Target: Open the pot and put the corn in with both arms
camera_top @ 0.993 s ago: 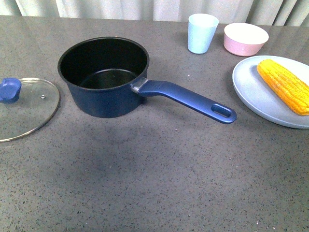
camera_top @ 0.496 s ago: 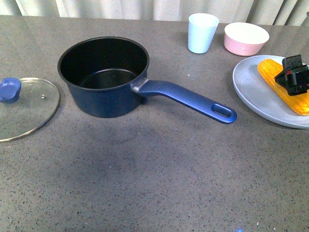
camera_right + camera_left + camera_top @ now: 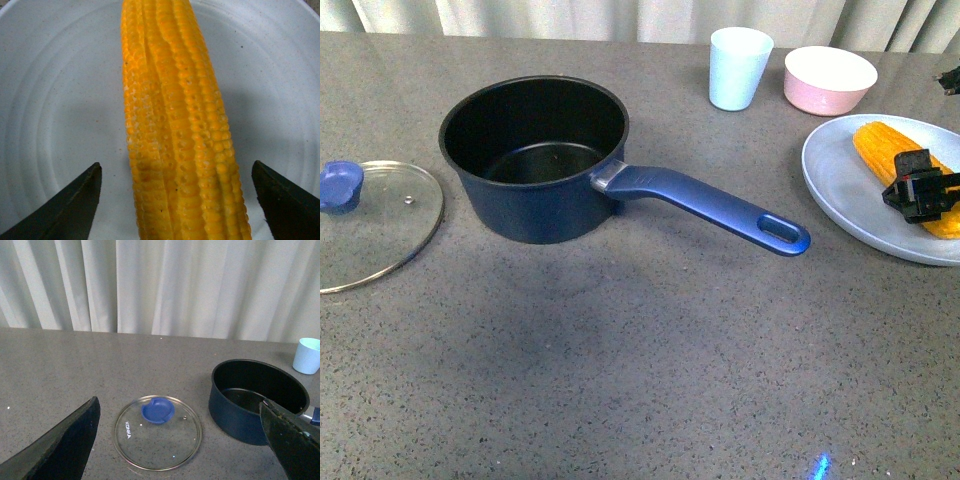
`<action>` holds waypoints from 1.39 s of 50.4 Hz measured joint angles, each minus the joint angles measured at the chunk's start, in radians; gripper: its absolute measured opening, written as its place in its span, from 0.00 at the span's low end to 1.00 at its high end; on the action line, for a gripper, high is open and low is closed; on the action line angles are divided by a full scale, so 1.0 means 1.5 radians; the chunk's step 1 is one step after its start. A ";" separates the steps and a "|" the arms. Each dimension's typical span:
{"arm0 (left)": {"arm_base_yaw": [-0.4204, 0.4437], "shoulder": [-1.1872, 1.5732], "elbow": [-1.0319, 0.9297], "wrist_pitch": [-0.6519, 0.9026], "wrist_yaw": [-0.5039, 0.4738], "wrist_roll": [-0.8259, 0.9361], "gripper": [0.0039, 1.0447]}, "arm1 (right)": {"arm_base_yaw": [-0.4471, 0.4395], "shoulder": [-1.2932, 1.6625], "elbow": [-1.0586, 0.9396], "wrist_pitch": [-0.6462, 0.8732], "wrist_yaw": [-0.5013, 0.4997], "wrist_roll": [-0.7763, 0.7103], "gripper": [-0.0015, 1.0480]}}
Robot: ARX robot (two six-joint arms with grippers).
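Observation:
The navy pot (image 3: 535,160) stands uncovered on the grey table, its long handle (image 3: 715,205) pointing right; it also shows in the left wrist view (image 3: 257,392). Its glass lid (image 3: 370,220) with the blue knob (image 3: 340,185) lies flat at the left edge, and the left wrist view has that lid (image 3: 157,432) too. The yellow corn (image 3: 895,160) lies on a pale plate (image 3: 850,195) at the right. My right gripper (image 3: 920,190) hangs open just over the cob, its fingers either side of the corn (image 3: 175,130). My left gripper (image 3: 187,440) is open, short of the lid.
A pale blue cup (image 3: 738,68) and a pink bowl (image 3: 828,80) stand at the back, behind the plate. A curtain (image 3: 160,285) hangs beyond the table's far edge.
The right gripper came into view from the right half a second ago and has since dropped lower over the corn. Pot, lid and corn have not moved.

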 joint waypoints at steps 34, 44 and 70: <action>0.000 0.000 0.000 0.000 0.000 0.000 0.92 | 0.008 -0.170 -0.025 -0.041 -0.085 0.001 0.21; 0.000 0.000 0.000 0.000 0.000 0.000 0.92 | 0.147 -0.205 0.035 -0.056 -0.095 0.033 0.19; 0.000 0.000 0.000 0.000 0.000 0.000 0.92 | 0.386 0.014 0.311 -0.133 -0.081 0.067 0.16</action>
